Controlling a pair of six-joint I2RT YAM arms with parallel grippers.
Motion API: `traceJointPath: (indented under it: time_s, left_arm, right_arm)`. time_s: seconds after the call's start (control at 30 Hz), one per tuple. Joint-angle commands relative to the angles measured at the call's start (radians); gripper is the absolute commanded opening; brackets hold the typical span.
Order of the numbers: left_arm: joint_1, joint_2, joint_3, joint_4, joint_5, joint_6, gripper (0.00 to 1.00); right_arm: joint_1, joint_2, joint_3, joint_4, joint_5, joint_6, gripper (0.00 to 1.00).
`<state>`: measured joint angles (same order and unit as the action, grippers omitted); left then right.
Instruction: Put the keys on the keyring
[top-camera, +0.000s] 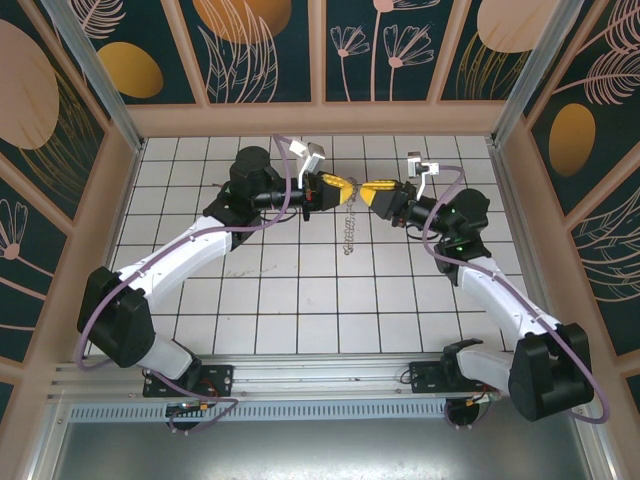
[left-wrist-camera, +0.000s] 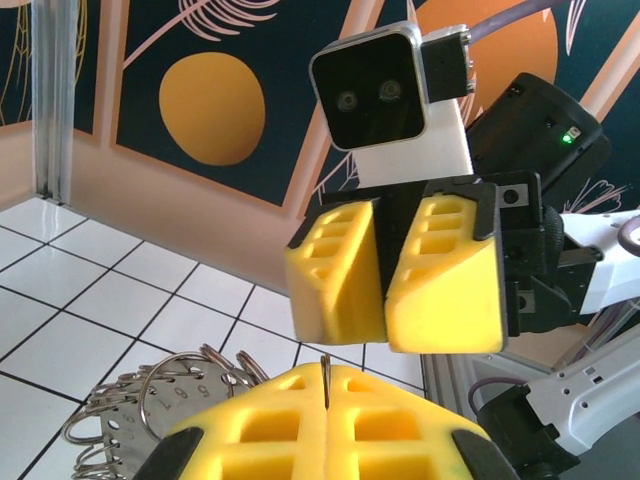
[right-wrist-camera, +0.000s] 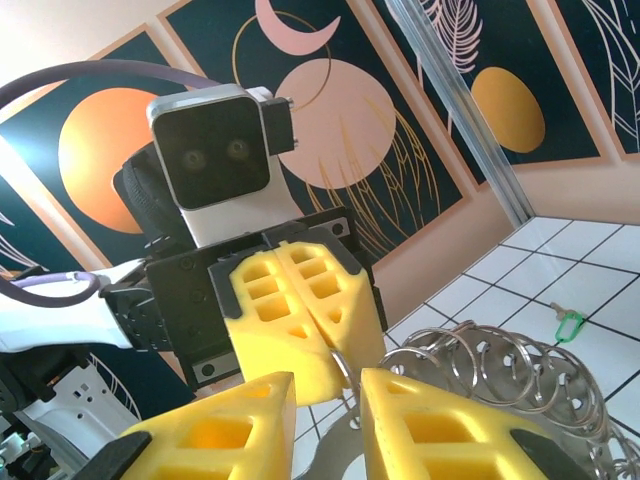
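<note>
The keyring is a bunch of silvery rings and tags hanging between the two grippers above the tiled floor. My left gripper is shut on one thin ring of it, whose edge shows between the yellow fingers. The bunch hangs at the lower left there. My right gripper faces the left one tip to tip. Its jaws stand slightly apart with the pinched ring and a silvery tag in the gap; I cannot tell whether they press it. A green-headed key lies on the floor.
The white tiled floor is walled by patterned panels on three sides. A metal rail carries both arm bases at the near edge. The grippers meet near the back wall.
</note>
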<state>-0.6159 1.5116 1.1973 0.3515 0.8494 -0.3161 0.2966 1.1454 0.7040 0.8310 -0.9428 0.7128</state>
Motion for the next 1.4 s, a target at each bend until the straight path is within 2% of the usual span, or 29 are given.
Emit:
traceJointPath:
  time_s: [0.0, 0.83, 1.03, 1.2, 1.33, 1.37]
  left_arm:
    - [0.004, -0.031, 0.036, 0.064, 0.031, -0.009, 0.0]
    - [0.004, -0.011, 0.036, 0.103, 0.054, -0.037, 0.0]
    - [0.004, -0.004, 0.033, 0.11, 0.072, -0.043, 0.0]
    - [0.004, 0.002, 0.033, 0.111, 0.083, -0.05, 0.0]
    - [0.004, 0.007, 0.028, 0.147, 0.06, -0.091, 0.0]
    - [0.005, 0.005, 0.023, 0.162, 0.04, -0.105, 0.05]
  right_arm:
    - [0.007, 0.005, -0.015, 0.066, 0.004, -0.014, 0.25]
    - [0.038, 0.054, 0.004, 0.125, -0.014, 0.005, 0.21]
    - [0.043, 0.056, 0.017, 0.125, -0.009, 0.002, 0.15]
    - [0.044, 0.057, 0.025, 0.142, 0.002, 0.011, 0.0]
    - [0.045, 0.056, 0.02, 0.173, 0.028, 0.029, 0.0]
    - [0.045, 0.056, 0.017, 0.18, 0.037, 0.03, 0.0]
